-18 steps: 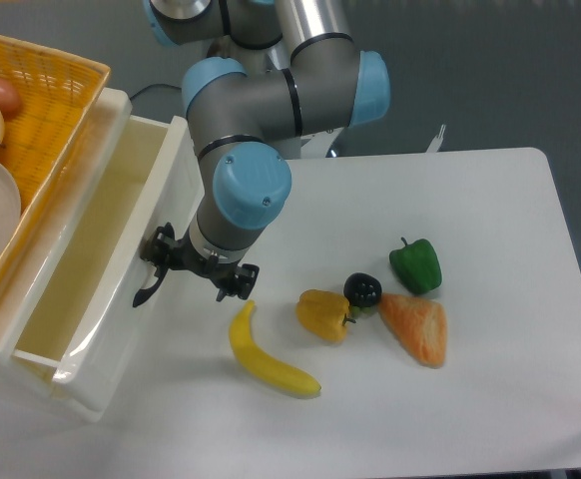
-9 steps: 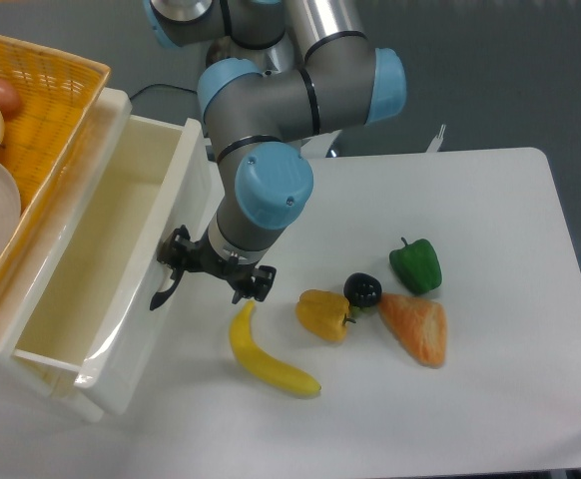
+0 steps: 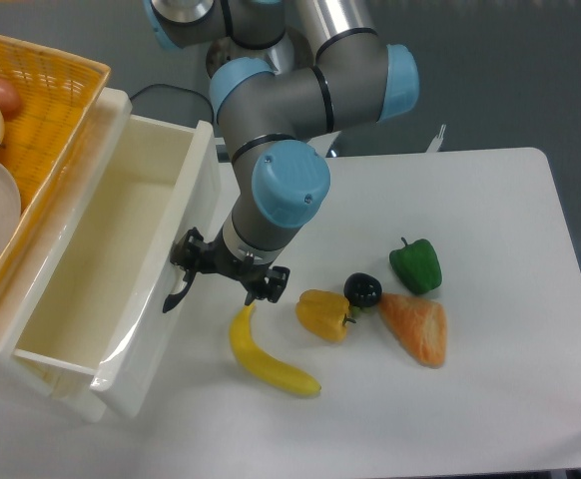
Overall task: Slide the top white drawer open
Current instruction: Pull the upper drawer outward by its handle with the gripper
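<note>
Pincer (image 3: 193, 271) fingers close on the curved black handle (image 3: 177, 295) of the top white drawer (image 3: 121, 269), which stands pulled well out at the bench's (image 3: 490, 399) left edge beneath the yellow basket (image 3: 41, 110), with a banana (image 3: 264, 357) lying just beside on the bench.

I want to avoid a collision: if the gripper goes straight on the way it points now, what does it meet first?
Most likely the white table; the gripper points down beside the top white drawer, though depth is unclear.

Banana (image 3: 271, 360), peppers (image 3: 324, 315), basket (image 3: 41, 110) on table (image 3: 490, 249).
</note>
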You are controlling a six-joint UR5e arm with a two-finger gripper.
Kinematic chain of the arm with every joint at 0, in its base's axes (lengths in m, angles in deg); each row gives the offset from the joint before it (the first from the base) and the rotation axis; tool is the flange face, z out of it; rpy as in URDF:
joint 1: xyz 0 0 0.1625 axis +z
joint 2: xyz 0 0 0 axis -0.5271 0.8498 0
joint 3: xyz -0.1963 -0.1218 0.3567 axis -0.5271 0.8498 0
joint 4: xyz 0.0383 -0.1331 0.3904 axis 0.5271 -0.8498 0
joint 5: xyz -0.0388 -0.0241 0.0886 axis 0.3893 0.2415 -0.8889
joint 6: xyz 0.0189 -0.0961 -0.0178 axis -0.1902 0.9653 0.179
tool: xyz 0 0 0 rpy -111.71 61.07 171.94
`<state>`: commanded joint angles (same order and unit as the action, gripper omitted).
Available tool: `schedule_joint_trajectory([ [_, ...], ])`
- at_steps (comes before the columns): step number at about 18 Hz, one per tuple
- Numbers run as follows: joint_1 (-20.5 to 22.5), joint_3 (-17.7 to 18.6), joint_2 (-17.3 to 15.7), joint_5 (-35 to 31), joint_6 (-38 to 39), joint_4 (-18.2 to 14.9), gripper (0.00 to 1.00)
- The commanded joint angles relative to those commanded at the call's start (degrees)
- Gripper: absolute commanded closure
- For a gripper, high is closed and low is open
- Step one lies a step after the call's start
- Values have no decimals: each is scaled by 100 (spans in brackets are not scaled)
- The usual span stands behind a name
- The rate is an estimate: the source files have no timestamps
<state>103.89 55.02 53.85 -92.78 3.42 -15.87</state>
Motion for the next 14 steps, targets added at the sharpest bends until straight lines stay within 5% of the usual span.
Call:
schedule_joint_trajectory([
  [14,158,-88,9,-88,-106,0,0],
])
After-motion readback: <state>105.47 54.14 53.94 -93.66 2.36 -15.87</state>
